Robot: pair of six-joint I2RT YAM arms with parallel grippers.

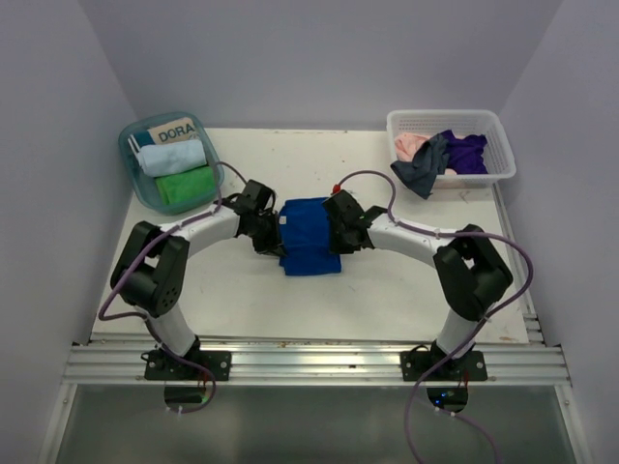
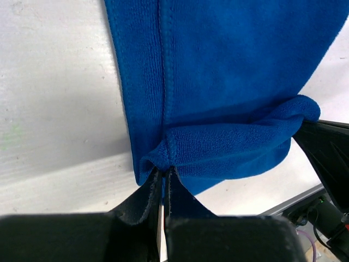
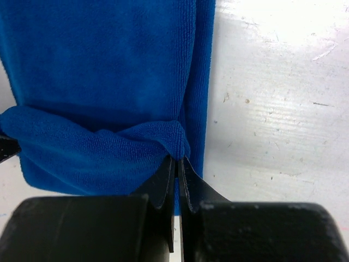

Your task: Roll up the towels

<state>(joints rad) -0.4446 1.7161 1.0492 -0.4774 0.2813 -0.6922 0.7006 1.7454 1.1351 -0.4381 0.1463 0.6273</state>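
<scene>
Pinching the blue towel (image 1: 309,242) from both sides, the left end effector (image 2: 163,173) and the right end effector (image 3: 177,162) are each clamping one end of a single raised fold. Both pairs of fingers are pressing together with only cloth between the tips. The fold is running across the towel from one end effector to the other and bulging up above the flat part. That flat part is lying spread on the white tabletop (image 1: 290,304) between the two arms, about midway across. In the left wrist view a stitched hem is running along the towel away from the pinch, and the black body of the right end effector is showing at the fold's far end.

At the far left corner a teal tub (image 1: 129,159) is holding a rolled light blue towel (image 1: 172,158) and a rolled green towel (image 1: 184,186), with a card (image 1: 176,132) reading DORA behind them. At the far right a white basket (image 1: 498,150) is holding a pink towel (image 1: 411,145), a purple towel (image 1: 469,153) and a grey towel (image 1: 424,169), the grey one drooping over the front rim.
</scene>
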